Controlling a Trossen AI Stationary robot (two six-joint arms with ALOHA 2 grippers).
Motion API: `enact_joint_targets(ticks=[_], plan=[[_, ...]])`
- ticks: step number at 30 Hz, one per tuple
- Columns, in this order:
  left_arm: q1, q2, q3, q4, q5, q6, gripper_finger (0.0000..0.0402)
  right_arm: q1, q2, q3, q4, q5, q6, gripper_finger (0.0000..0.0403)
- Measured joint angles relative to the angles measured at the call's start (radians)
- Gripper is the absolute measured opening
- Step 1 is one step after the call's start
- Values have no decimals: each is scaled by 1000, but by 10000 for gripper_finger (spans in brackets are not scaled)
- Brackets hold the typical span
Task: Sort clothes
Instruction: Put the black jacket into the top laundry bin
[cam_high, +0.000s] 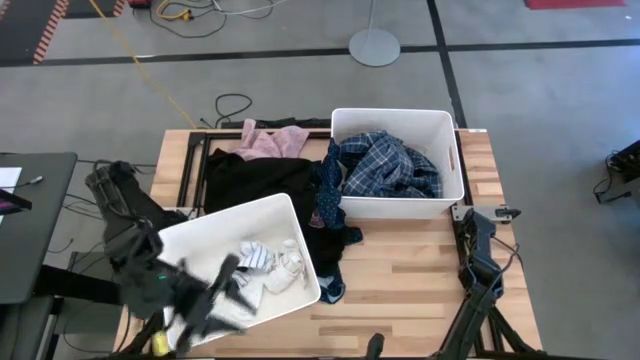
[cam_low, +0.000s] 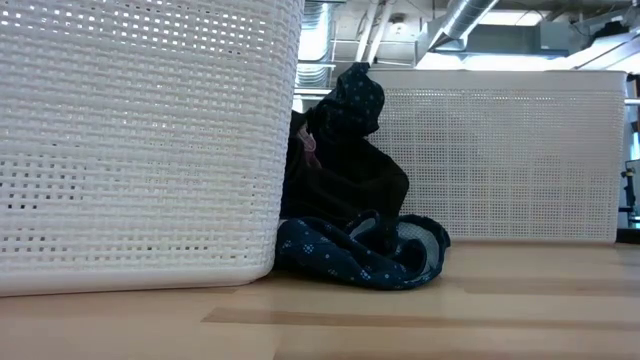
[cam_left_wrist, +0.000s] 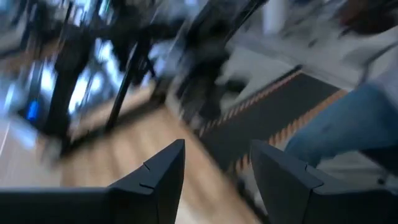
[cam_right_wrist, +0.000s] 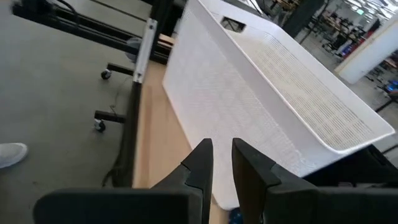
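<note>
The blue-white plaid shirt (cam_high: 385, 165) lies in the far right white bin (cam_high: 450, 130). Small white and striped socks (cam_high: 270, 262) lie in the near left bin (cam_high: 200, 225). The black garment (cam_high: 255, 178) lies spread on the table between the bins, and the pink garment (cam_high: 272, 140) lies at its far edge. The dark blue patterned piece (cam_high: 328, 215) hangs over the right bin's left wall, and its lower end (cam_low: 360, 252) lies bunched on the table. My left gripper (cam_high: 228, 282) is open and empty above the left bin's near part; it also shows in the left wrist view (cam_left_wrist: 214, 149). My right gripper (cam_right_wrist: 222, 144) is part open and empty, out of the high view, past its near edge.
The two bins take up much of the table; bare wood (cam_high: 410, 280) lies at the near right. The table's dark frame rails (cam_high: 190, 165) run along its far left. In the left wrist view a person's jeans-clad leg (cam_left_wrist: 336, 124) shows in the room beyond the table.
</note>
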Motion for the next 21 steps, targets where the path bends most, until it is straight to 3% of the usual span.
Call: enact_joint_targets(ticks=[4, 10, 21], plan=[[-35, -1, -1, 57, -28, 108, 179, -33, 0, 0, -10, 2, -13, 78], [-10, 2, -8, -77, -100, 62, 179, -103, -25, -1, -26, 5, -118, 90], [41, 2, -90, -150, -97, 14, 179, -270, -152, -1, -30, 3, -363, 169]])
